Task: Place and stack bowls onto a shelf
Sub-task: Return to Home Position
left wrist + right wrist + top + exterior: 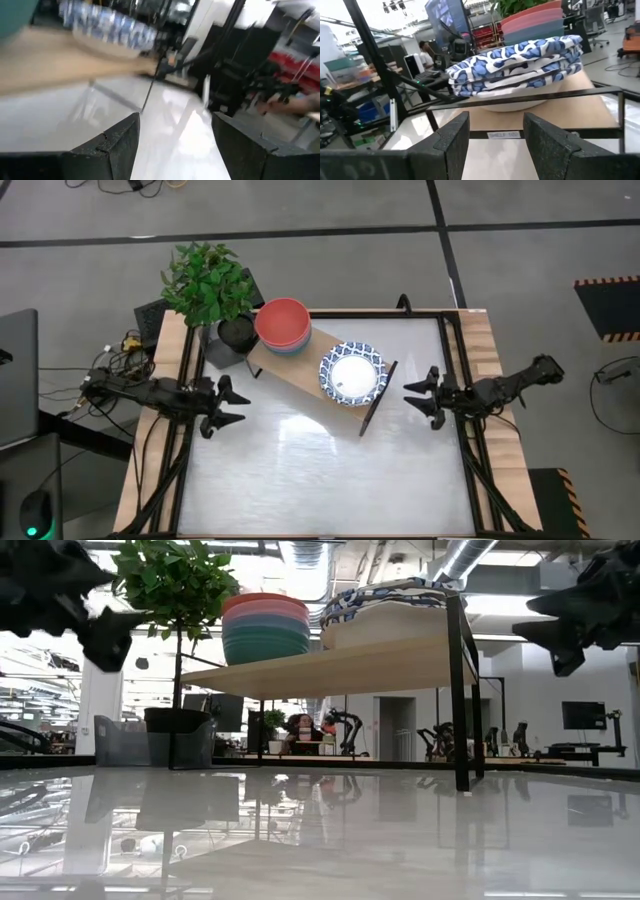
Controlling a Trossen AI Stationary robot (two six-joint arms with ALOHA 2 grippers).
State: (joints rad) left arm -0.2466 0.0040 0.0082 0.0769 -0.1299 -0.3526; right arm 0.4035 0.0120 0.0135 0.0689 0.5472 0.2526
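Note:
A stack of plain bowls [283, 325], red on top, sits on the left part of the light wooden shelf [303, 372]. A stack of white bowls with blue patterned rims [351, 373] sits on its right part, also plain in the right wrist view [517, 65]. In the low view both stacks [265, 628] [385, 595] rest on the raised shelf [330, 668]. My left gripper [240, 406] hovers open over the table's left side, empty. My right gripper [409, 399] hovers open at the right, near the shelf's dark end support, also empty.
A green plant in a black pot [215, 290] stands at the table's far left corner beside the shelf. The shelf's dark end support [377, 398] stands between the patterned bowls and my right gripper. The white tabletop [320, 470] spreads bare toward the near edge.

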